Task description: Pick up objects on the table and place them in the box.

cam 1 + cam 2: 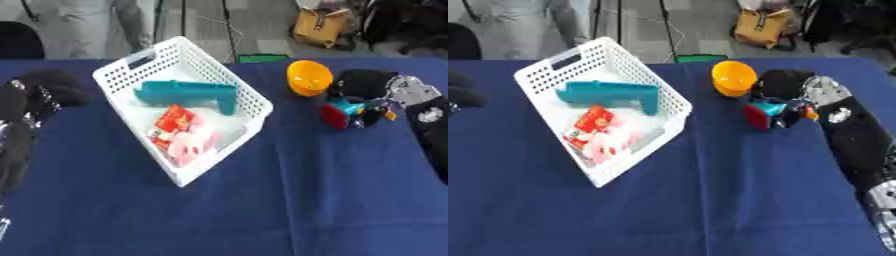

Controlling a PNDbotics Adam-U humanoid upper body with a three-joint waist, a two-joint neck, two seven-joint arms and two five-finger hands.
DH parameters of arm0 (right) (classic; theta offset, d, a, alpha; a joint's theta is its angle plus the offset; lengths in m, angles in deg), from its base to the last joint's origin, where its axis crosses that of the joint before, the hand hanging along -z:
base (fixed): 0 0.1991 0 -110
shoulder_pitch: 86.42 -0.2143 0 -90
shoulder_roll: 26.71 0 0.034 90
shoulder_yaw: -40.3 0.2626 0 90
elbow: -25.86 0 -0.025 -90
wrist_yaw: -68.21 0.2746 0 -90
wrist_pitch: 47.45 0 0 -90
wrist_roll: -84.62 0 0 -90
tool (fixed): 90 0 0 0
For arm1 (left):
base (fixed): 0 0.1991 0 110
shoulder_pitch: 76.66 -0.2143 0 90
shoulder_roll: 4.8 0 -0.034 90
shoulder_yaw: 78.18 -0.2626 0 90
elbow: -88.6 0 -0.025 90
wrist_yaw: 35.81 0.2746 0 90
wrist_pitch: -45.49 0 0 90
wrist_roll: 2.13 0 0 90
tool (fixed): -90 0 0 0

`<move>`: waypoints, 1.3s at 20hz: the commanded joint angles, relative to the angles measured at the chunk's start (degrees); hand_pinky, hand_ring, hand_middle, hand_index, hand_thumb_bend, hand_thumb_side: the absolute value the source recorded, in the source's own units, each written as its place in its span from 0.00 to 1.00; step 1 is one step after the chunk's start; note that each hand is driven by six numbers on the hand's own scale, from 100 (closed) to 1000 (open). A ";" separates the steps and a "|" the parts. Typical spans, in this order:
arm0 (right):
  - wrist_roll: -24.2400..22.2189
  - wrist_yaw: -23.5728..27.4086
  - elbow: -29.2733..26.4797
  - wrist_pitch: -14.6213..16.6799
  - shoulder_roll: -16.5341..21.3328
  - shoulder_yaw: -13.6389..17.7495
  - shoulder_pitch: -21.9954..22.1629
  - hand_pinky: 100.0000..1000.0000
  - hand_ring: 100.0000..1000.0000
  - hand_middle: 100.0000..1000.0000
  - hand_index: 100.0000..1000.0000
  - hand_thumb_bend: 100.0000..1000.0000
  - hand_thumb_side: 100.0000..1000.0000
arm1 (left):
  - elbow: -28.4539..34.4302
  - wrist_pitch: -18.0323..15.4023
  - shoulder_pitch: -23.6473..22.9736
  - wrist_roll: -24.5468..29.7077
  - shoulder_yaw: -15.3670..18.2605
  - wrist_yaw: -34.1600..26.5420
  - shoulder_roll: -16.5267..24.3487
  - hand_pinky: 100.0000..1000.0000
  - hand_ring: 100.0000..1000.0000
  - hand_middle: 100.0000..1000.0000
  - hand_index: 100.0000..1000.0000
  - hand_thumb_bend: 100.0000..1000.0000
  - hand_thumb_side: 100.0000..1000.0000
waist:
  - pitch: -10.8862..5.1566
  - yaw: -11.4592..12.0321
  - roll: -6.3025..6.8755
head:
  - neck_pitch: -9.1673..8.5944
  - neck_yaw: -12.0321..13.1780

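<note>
- White basket [255, 102] w/ perforated walls sits askew on blue tablecloth [332, 200], left of centre.
- Inside basket: teal L-shaped piece [188, 95] across the far half; red packet [173, 122] and pale pink item [192, 142] below it, nearer the front corner.
- Orange bowl [733, 77] upright, opening up, on cloth just right of basket, not touching it.
- Small toy [770, 113], teal body w/ a red round part on its left, sits on cloth just below-right of bowl.
- Right hand [785, 85] comes in from right side; black fingers curled over the toy from above/behind – looks like gripping it. Silver wrist [826, 92] and black forearm trail toward lower right.
- Left hand [48, 87] at left edge, black, held above cloth well apart from basket; fingers open, nothing in them.
</note>
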 commanded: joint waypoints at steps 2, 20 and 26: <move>0.54 -1.37 0.44 -0.35 0.21 0.24 -1.56 0.94 0.87 0.75 0.78 0.38 0.17 | 1.13 -0.18 0.88 0.08 0.09 -0.16 0.92 0.73 0.65 0.68 0.80 0.14 0.91 | -0.59 0.40 -0.02 | -0.32 -0.32; 10.19 1.37 -2.90 -0.67 2.24 0.63 -0.53 0.71 0.59 0.27 0.38 0.24 0.00 | 1.13 0.01 0.58 -0.13 0.28 -0.27 0.98 0.73 0.65 0.68 0.80 0.14 0.90 | -1.03 -0.81 -0.06 | -0.07 0.02; 10.36 6.12 -7.16 1.36 4.29 0.93 0.10 0.69 0.58 0.25 0.37 0.24 0.00 | 1.13 0.03 0.34 -0.25 0.41 -0.25 1.10 0.73 0.65 0.68 0.80 0.14 0.90 | -1.31 -1.27 -0.12 | 0.07 0.28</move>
